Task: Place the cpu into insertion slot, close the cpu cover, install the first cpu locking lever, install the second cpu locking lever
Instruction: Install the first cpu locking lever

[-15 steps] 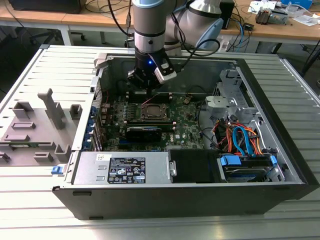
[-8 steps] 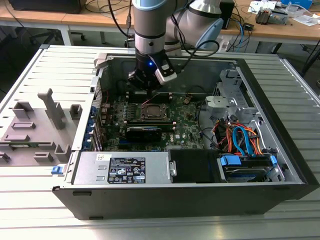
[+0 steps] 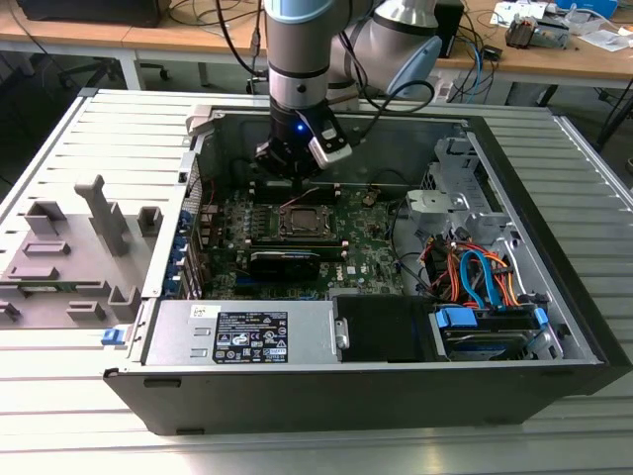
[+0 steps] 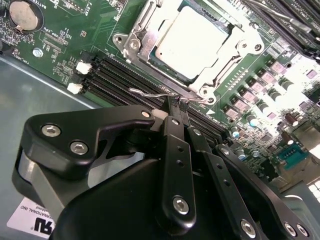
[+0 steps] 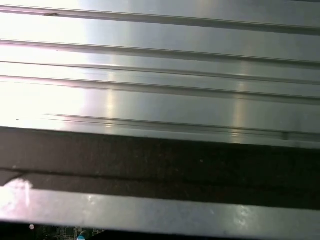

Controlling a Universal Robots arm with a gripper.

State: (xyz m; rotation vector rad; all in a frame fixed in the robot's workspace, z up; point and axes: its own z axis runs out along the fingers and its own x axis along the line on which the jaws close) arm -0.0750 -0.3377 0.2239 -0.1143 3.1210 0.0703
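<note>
Pale silver-grey metal of the cpu (image 4: 190, 42) showing through the window of the cpu cover (image 4: 235, 37), seated in the socket on the green motherboard (image 4: 60, 45) in the second wrist view. Cover lying flat over the chip, framing it on all sides. Black gripper (image 4: 178, 102) hanging just beside the socket's near edge, jaws drawn almost together, pinching or touching a thin wire locking lever (image 4: 150, 92) that runs along that edge; cannot tell for sure whether the wire is truly clamped or merely pressed. Lever partly raised, close to the row of dark memory slots (image 4: 107, 75).

In the exterior view, arm reaching down into the open computer case (image 3: 554, 327) on the ribbed metal bench (image 3: 59, 139), gripper (image 3: 287, 168) poised above the far edge of the socket, cpu (image 3: 300, 220) near the board's middle. Grey power supply (image 3: 247, 332) along the near side of the case, orange and blue cables (image 3: 475, 277) toward the exterior view's right. Grey plastic fixture (image 3: 69, 247) standing on the bench at the exterior view's left, right beside the case.

Ribbed bright metal (image 5: 160, 75) above a dark band in the first wrist view.
</note>
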